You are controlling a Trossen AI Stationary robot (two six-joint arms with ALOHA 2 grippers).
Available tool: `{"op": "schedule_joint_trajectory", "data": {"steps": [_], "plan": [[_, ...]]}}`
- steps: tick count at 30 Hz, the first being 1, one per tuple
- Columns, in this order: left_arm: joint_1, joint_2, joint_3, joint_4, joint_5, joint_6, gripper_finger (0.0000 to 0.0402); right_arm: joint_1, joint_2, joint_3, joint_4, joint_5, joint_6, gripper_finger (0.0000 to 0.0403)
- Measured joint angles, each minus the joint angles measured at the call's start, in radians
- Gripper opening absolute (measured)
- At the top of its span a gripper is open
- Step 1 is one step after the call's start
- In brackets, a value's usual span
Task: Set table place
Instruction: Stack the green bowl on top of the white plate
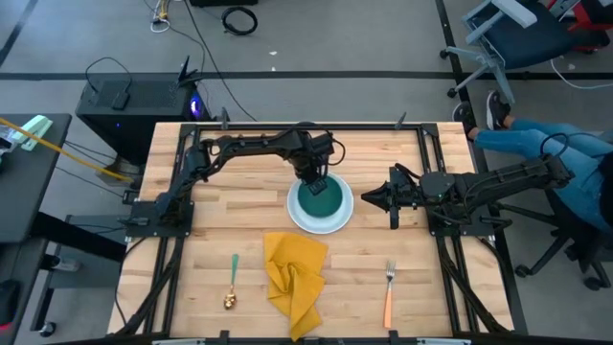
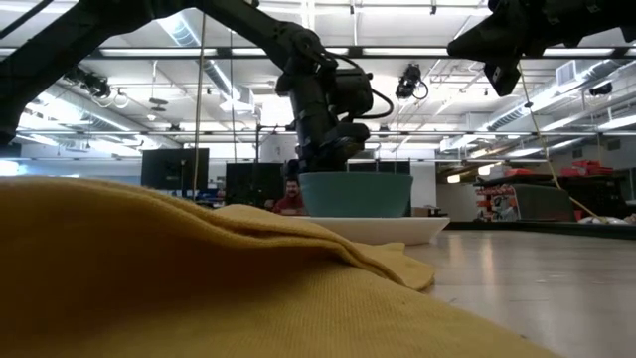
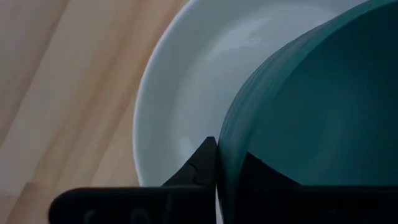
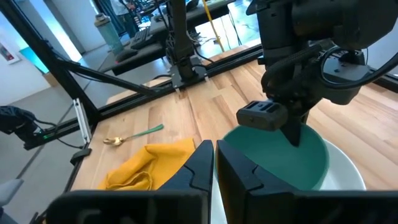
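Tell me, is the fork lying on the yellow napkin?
No, the fork lies on bare wood, apart from the napkin.

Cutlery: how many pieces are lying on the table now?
2. A spoon lies left of the yellow napkin, and a fork lies right of it. The napkin's folds may hide more.
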Motion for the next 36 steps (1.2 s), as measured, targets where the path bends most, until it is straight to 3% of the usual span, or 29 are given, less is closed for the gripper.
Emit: {"op": "schedule_joint_trajectory", "data": {"steps": [10,36], "plan": [[0.004,0.0,0.0,-0.006,-0.009,0.0,0.0021,0.0,0.0,0.0,0.0,-0.015,-0.003,0.0028],[0.004,0.0,0.0,-0.002,-0.01,0.005,0.0145,0.0,0.0,0.0,0.0,-0.022,-0.006,0.0028]]}}
